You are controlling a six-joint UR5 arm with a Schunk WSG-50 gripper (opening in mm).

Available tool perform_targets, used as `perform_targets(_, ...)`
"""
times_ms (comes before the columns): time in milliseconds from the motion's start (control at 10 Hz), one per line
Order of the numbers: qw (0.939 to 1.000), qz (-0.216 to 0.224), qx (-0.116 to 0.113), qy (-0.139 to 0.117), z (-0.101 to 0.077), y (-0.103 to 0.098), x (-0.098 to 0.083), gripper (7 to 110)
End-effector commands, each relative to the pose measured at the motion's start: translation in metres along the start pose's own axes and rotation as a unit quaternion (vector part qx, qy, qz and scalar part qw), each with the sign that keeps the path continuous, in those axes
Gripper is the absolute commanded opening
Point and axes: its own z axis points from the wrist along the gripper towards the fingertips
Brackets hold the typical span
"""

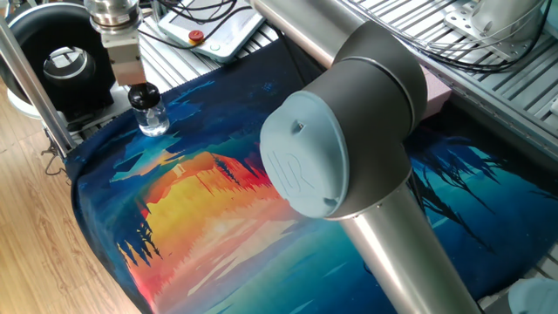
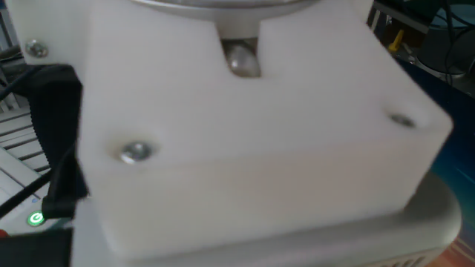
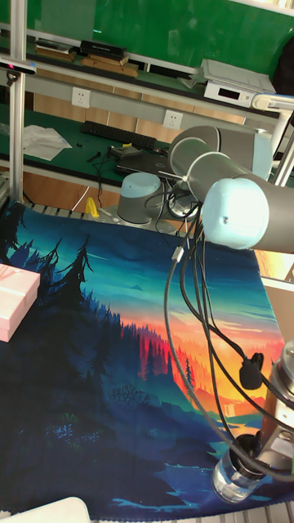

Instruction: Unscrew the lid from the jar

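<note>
The jar point(image 1: 153, 120), small and of clear glass, stands upright at the far left corner of the painted cloth point(image 1: 218, 218). Its black lid point(image 1: 145, 93) sits on the neck. My gripper point(image 1: 138, 87) comes straight down onto the lid, seen edge-on, its fingers closed at the lid's sides. In the tall fixed view the jar point(image 3: 234, 484) and lid point(image 3: 245, 447) show at the bottom right, partly behind cables. The other fixed view is filled by the blurred white mount block point(image 2: 245, 148), which hides jar and lid.
A black ring-shaped device with a silver centre point(image 1: 66, 63) sits just left of the jar, behind an aluminium post point(image 1: 35, 87). The arm's big elbow point(image 1: 340, 139) hangs over the cloth's middle. A pink box point(image 3: 15, 302) lies at the cloth's far side.
</note>
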Motion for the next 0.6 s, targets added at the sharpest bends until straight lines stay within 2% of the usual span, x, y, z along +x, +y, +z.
perform_targets(0, 0.9966, -0.08, -0.02, 0.008, -0.0034, 0.0028, 0.0038, 44)
perform_targets(200, 0.996, -0.085, -0.026, -0.007, -0.0009, 0.0064, 0.0008, 44)
perform_targets(500, 0.9954, -0.092, -0.025, 0.008, -0.0061, 0.0051, 0.0036, 44)
